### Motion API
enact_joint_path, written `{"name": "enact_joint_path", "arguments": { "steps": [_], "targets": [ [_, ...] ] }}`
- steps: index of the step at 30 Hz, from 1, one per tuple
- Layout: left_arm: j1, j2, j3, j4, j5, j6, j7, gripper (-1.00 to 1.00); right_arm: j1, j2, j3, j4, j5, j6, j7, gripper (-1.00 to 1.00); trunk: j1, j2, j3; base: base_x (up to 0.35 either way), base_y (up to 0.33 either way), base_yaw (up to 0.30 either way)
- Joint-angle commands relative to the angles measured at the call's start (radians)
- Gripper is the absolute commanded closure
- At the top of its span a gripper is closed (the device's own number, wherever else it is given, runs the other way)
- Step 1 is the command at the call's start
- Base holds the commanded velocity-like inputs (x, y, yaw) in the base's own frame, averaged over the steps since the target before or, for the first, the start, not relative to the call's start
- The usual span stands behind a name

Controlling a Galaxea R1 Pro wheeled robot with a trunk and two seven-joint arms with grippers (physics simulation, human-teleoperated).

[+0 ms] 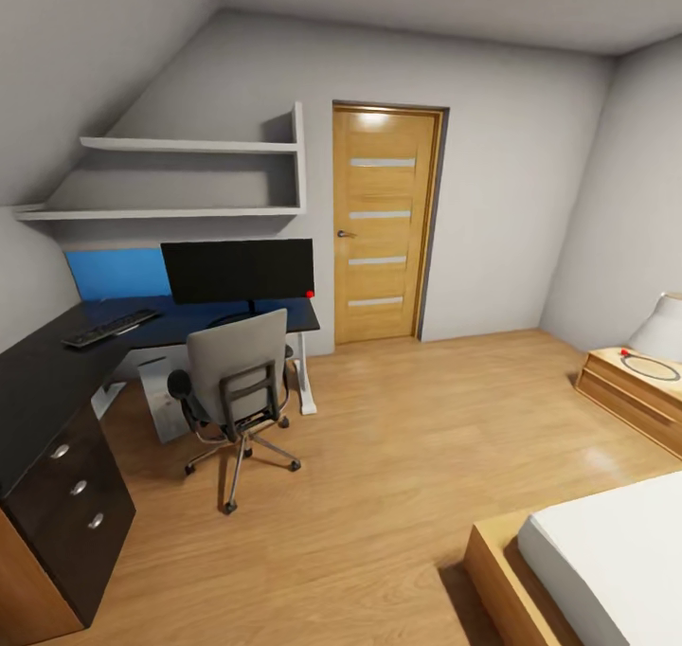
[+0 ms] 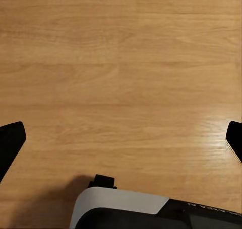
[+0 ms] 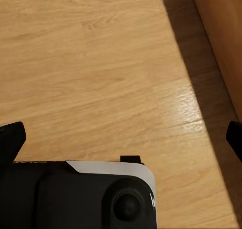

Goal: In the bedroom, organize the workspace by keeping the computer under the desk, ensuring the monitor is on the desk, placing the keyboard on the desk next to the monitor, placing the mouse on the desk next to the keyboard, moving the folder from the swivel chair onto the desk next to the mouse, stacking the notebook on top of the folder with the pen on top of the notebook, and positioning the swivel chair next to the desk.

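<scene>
- Both grippers, left (image 2: 121, 138) and right (image 3: 121, 138), are held spread wide over bare wooden floor (image 2: 121, 63), gripping nothing.
- The swivel chair (image 1: 237, 381) is parked facing the desk (image 1: 47, 381).
- The keyboard (image 1: 109, 327) and monitor (image 1: 237, 270) are seen on the desktop.

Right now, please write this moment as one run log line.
stage: approaching | swivel chair: at desk | monitor, keyboard: on desk | left gripper, right gripper: open, empty, over floor

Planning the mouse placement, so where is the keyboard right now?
In the head view the keyboard lies on the desk at the left, in front of the blue wall panel and left of the monitor.
</scene>
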Motion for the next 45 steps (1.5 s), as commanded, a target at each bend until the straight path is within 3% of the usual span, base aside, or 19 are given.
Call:
{"name": "enact_joint_path", "arguments": {
  "steps": [1,33,34,43,45],
  "targets": [
    [-0.001,0.0,-0.003,0.001,0.005,-0.002,0.0,-1.0,-0.001,0.0,0.0,0.001,0.0,-0.003,-0.002,-1.0,0.001,-0.001,-0.001,0.326,0.0,0.0],
    [-0.001,0.005,0.002,0.003,0.009,0.005,0.003,-1.0,-0.001,0.002,-0.004,-0.007,-0.005,-0.006,-0.002,-1.0,0.001,-0.001,-0.001,0.326,0.003,0.0],
    [-0.001,0.006,0.002,0.003,0.009,0.005,0.004,-1.0,-0.001,0.003,-0.006,-0.082,-0.008,-0.011,-0.003,-1.0,0.001,-0.001,-0.001,0.327,0.071,0.0],
    [-0.001,-0.003,0.001,-0.012,0.006,0.007,0.003,-1.0,-0.001,0.0,-0.005,-0.398,-0.004,-0.023,0.001,-1.0,0.001,-0.001,-0.001,0.327,0.085,0.0],
    [-0.001,-0.011,0.0,-0.038,0.004,0.007,0.002,-1.0,-0.002,-0.001,-0.005,-0.429,-0.003,-0.023,-0.001,-1.0,0.001,-0.001,-0.001,0.327,0.054,0.0]
  ]
}}
